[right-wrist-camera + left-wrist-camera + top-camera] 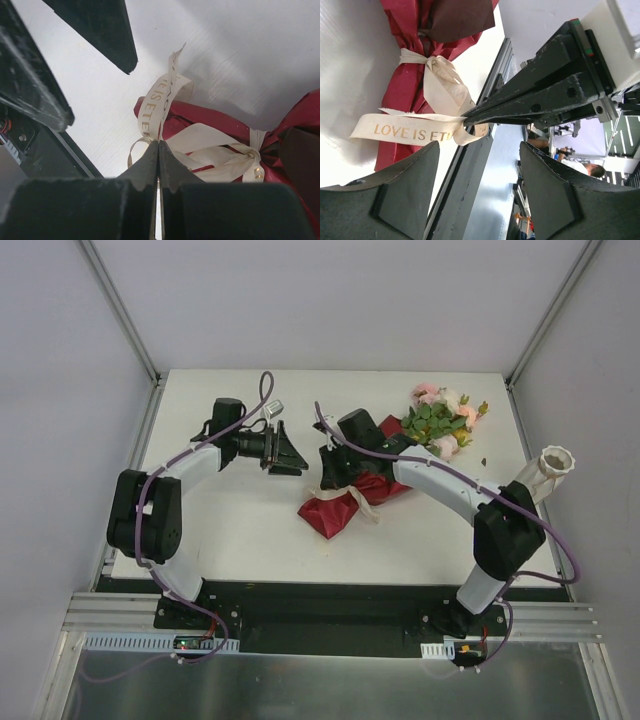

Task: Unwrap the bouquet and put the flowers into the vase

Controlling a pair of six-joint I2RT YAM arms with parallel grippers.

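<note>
The step in hand looks like the untying: the bouquet (352, 502) lies on the worktop (240, 530) right of the middle, its maroon paper not yet opened. The flowers (440, 420) point toward the far right corner, and the vase (553, 468) waits at the right edge, well apart from them. The right claw (158, 155) is fully closed, pinching the cream ribbon (405, 129) just beside its printed tail, with the knot (432, 62) tied around the paper beyond it. The left claw (479, 150) stands wide apart and holds nothing, hanging just to the left of the pinched ribbon and facing it. The next move probably calls for a steady pull on the ribbon away from the knot, perhaps with the left claw pinning the paper or taking the printed tail so the bundle does not drag along.
</note>
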